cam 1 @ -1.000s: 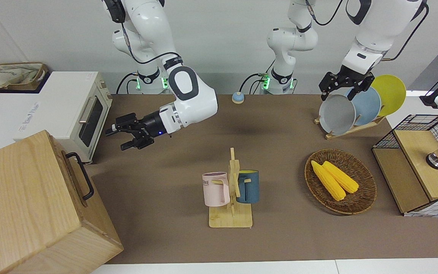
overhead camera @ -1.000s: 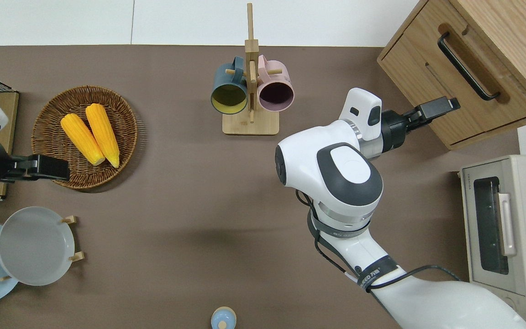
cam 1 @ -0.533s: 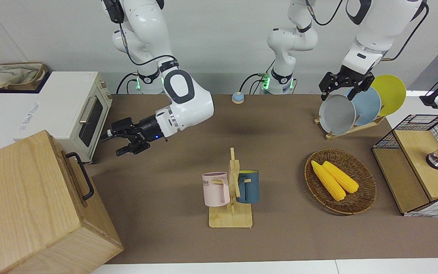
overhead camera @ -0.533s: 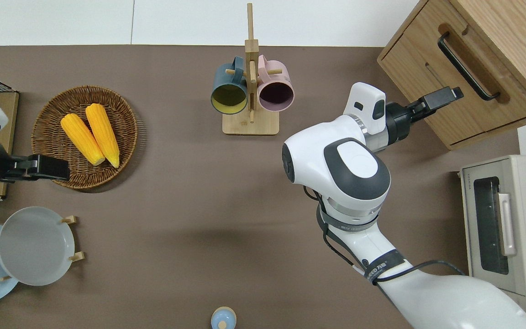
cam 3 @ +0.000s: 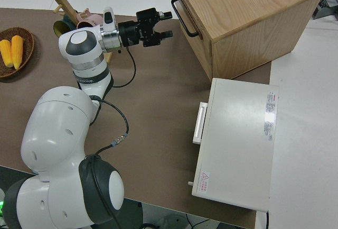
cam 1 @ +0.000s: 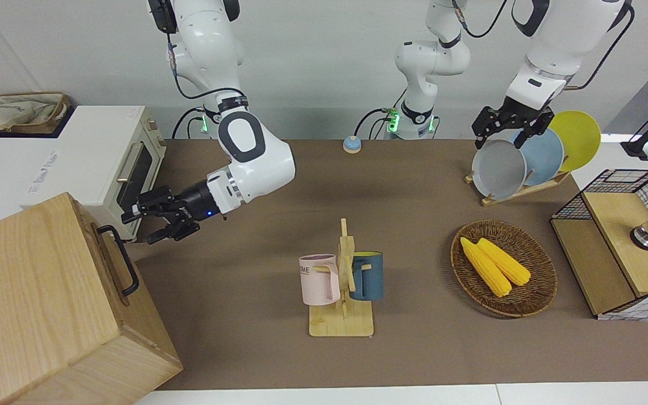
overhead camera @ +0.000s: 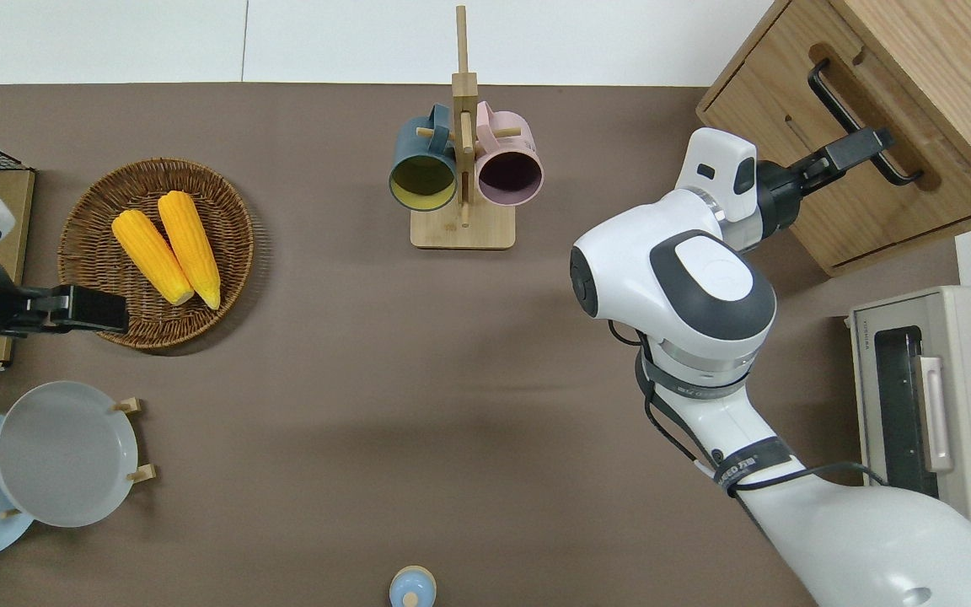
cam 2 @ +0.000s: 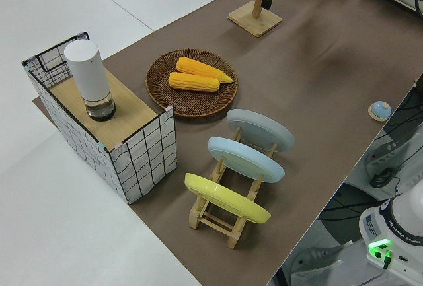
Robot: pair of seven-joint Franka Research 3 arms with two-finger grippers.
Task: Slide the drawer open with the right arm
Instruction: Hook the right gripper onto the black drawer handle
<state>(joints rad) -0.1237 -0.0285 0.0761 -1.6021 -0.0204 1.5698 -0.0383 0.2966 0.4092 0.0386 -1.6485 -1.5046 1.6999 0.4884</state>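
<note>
The drawer (overhead camera: 915,202) is in the face of the big pale wood box (cam 1: 31,298) at the right arm's end of the table. It looks shut, its front flush with the box. Its black bar handle (overhead camera: 839,101) also shows in the front view (cam 1: 122,264) and the right side view (cam 3: 183,16). My right gripper (overhead camera: 861,145) is open and level with the handle. In the right side view (cam 3: 166,24) a small gap shows between its fingertips and the bar. My left arm is parked, its gripper (cam 1: 504,132) open and empty.
A white toaster oven (cam 1: 127,169) stands beside the box, nearer to the robots. A wooden rack with two mugs (cam 1: 342,281) is mid-table. A basket of corn (cam 1: 532,292), a plate rack (cam 1: 518,163) and a wire-grid box (cam 1: 616,242) are at the left arm's end.
My right gripper has moved toward the box and farther from the robots, from beside the toaster oven's corner to just short of the drawer handle. It stays open. The left arm has not moved.
</note>
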